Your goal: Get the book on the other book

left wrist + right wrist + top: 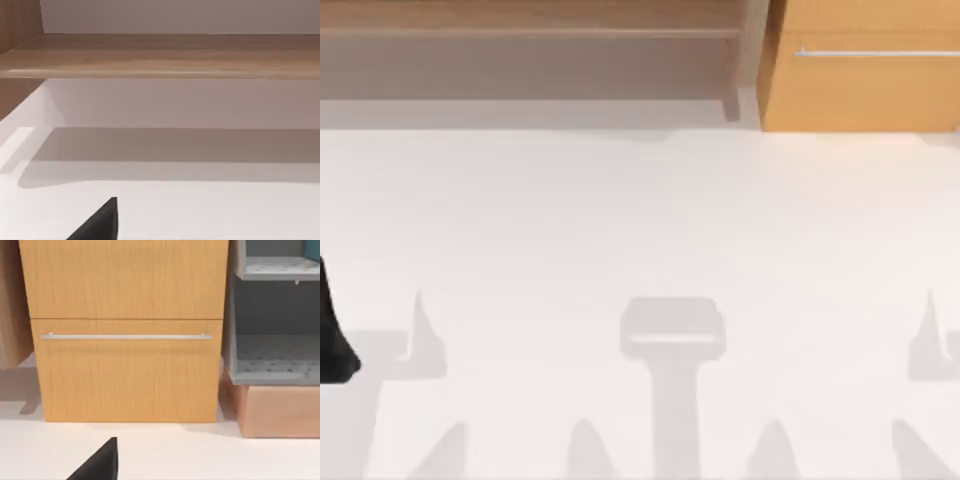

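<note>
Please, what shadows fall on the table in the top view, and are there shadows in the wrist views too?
Top view: soft grey shadows lie along the near part of the white table, one T-shaped in the middle. Left wrist view: a broad shadow under the wooden shelf. Right wrist view: a faint shadow beside the drawer cabinet.

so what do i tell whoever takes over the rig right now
Left gripper: low over the white table, facing the wooden shelf; the left arm is at the table's left edge.
Right gripper: low over the table, facing the wooden drawer cabinet, with a grey shelf unit beside it.
Books: I cannot tell where either lies.
Done: no grasp or stacking to confirm.
Left: find both books, pick one up and set it on the other.
</note>
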Available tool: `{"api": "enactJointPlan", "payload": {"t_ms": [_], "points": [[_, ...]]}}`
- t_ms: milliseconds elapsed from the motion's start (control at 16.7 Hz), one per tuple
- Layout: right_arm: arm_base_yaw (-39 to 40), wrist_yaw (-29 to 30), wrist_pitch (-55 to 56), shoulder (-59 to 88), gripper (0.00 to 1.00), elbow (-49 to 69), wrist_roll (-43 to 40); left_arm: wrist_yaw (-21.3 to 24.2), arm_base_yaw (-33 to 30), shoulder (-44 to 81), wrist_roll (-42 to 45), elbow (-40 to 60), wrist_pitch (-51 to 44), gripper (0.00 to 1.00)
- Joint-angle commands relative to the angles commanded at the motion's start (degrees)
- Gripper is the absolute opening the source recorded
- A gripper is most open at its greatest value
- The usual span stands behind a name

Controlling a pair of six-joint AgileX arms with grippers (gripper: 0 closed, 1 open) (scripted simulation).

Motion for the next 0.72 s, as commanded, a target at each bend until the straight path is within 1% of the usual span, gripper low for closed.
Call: {"api": "enactJointPlan", "payload": {"t_ms": [180,360,540,720], "points": [[-0.18,-0.08,0.15,0.56,1.00,0.39,-0.05,0.00,0.00,0.00,0.00,0.00,0.00,1.00],[-1.77,-0.89,1.60,5.74,1.00,4.09,-0.39,0.00,0.00,0.00,0.00,0.00,0.00,1.00],[-4.51,-2.66,4.54,15.86,1.00,11.23,-0.71,0.00,0.00,0.00,0.00,0.00,0.00,1.00],[-7.89,-5.28,8.74,30.48,1.00,21.02,-0.80,0.00,0.00,0.00,0.00,0.00,0.00,1.00]]}}
